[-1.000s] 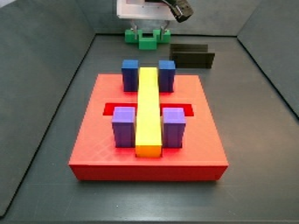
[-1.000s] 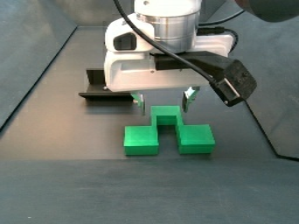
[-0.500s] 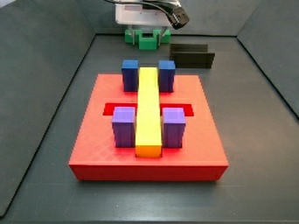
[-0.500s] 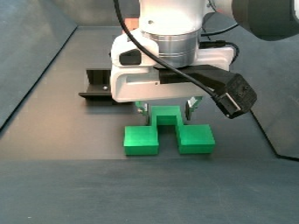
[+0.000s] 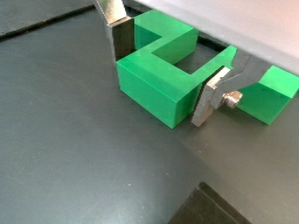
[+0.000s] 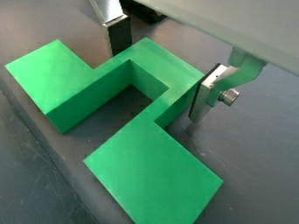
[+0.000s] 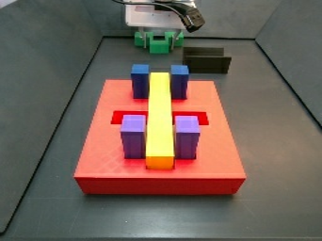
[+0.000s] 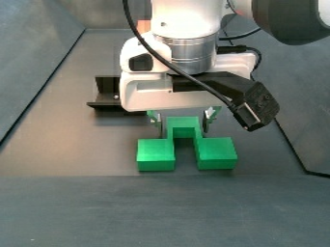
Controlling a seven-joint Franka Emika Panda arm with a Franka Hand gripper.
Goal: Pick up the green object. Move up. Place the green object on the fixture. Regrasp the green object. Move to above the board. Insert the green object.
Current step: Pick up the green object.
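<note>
The green object (image 8: 157, 152) lies on the dark floor, U-shaped with a jutting middle and two side arms; it also shows at the far end in a side view (image 7: 158, 41). My gripper (image 8: 183, 122) is low over it and open. Its fingers straddle the jutting middle, one on each side. In both wrist views the silver fingers (image 5: 121, 35) (image 6: 205, 91) stand beside the green object (image 5: 152, 83) (image 6: 140, 157), with the gripper (image 5: 163, 86) (image 6: 156, 86) centred on the bridge. The fixture (image 7: 208, 61) (image 8: 110, 95) stands just beside it. The red board (image 7: 126, 160) lies nearer the front.
The board carries a long yellow bar (image 7: 160, 113), blue blocks (image 7: 139, 79) and purple blocks (image 7: 132, 137). Grey walls (image 7: 75, 75) enclose the floor on both sides.
The gripper has come down lower over the green object, so its fingers now flank the jutting middle. The green object has not moved.
</note>
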